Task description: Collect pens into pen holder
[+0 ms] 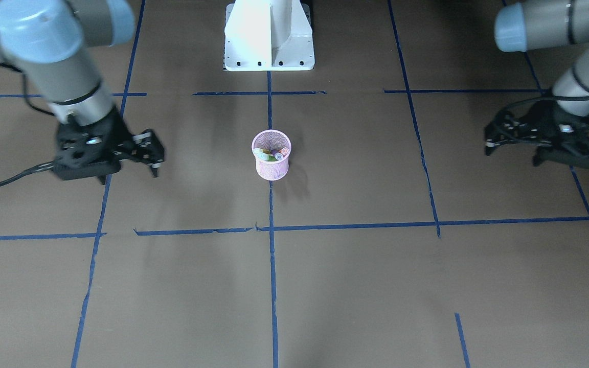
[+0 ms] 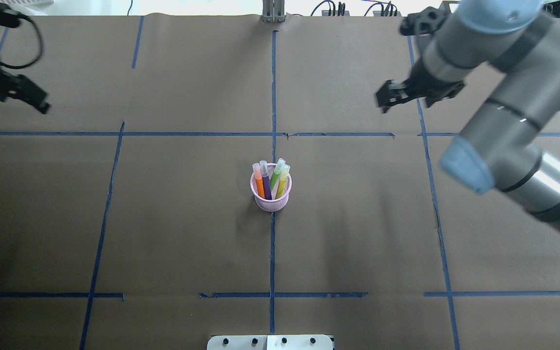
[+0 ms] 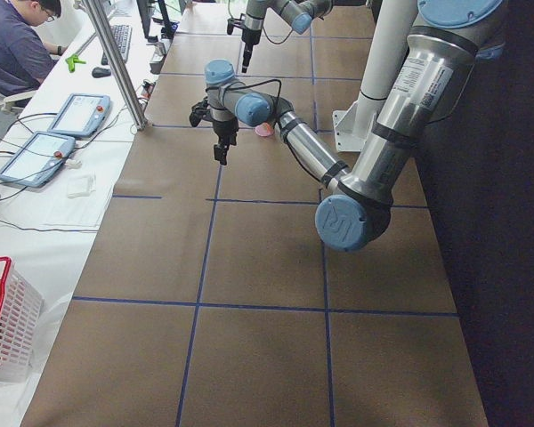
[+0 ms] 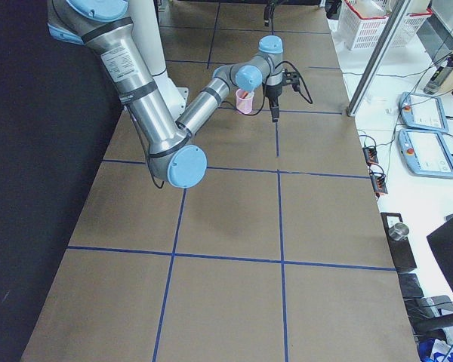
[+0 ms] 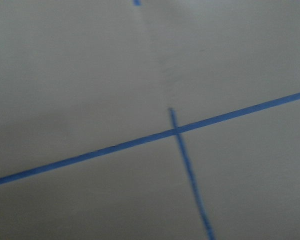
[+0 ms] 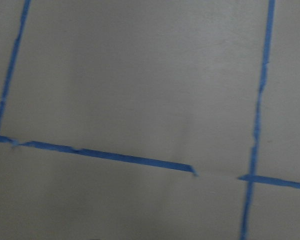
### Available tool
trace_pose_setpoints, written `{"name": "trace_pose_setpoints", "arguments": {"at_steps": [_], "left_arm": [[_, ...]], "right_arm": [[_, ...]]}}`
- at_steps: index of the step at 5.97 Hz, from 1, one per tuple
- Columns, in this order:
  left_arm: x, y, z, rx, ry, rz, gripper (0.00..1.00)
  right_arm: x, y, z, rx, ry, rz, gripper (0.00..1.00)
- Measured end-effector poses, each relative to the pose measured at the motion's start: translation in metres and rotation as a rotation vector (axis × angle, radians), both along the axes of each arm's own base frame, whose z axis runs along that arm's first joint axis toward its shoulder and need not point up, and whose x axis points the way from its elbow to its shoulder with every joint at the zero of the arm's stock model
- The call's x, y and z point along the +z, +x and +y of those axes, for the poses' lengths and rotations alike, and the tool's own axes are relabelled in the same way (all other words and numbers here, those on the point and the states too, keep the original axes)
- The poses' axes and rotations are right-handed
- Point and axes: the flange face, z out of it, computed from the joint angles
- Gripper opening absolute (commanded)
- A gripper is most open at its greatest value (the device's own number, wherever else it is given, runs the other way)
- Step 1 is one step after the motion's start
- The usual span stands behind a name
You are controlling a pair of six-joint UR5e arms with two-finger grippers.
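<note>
Broadly, a brown paper-covered table (image 2: 173, 218) marked into squares by blue tape lines (image 2: 187, 134) fills every view, and the two wrist cameras show nothing but that paper and tape. Above it, the right arm (image 2: 503, 121) reaches in large on the overhead view's right side, and the left arm (image 1: 581, 61) hangs over the opposite end of the table. Between them, at the table's edge, sits the white robot base (image 1: 269, 36). The right gripper (image 1: 130, 174) hovers above the paper with its jaws spread apart and nothing between them; the left gripper (image 1: 512, 153) is likewise spread and empty. Both are well apart from the pen holder (image 2: 271, 201), a small pink mesh cup standing upright on the central tape line in the middle of the table. Inside it the pens lean with their pale caps above the rim: an orange pen (image 2: 259, 186), a purple pen (image 2: 266, 185), a green pen (image 2: 274, 179) and a yellow-green pen (image 2: 282, 184).
</note>
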Motion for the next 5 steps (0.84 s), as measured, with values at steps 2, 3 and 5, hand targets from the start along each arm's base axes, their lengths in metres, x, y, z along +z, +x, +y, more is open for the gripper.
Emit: {"name": "trace_pose_setpoints", "arguments": {"at_steps": [2,3,5], "left_arm": [[0.094,-0.11,0.01,0.032,0.006,0.008,1.0],[0.144,-0.159,0.019,0.015,-0.026,0.039,1.0],[0.219,-0.198,0.061,-0.024,-0.12,0.064,1.0]], "right_arm": [[0.124,0.151,-0.02,-0.153,0.056,0.012,1.0],[0.187,0.22,-0.008,-0.207,0.082,0.007,1.0],[0.292,0.315,0.046,-0.221,0.053,0.004,1.0]]}}
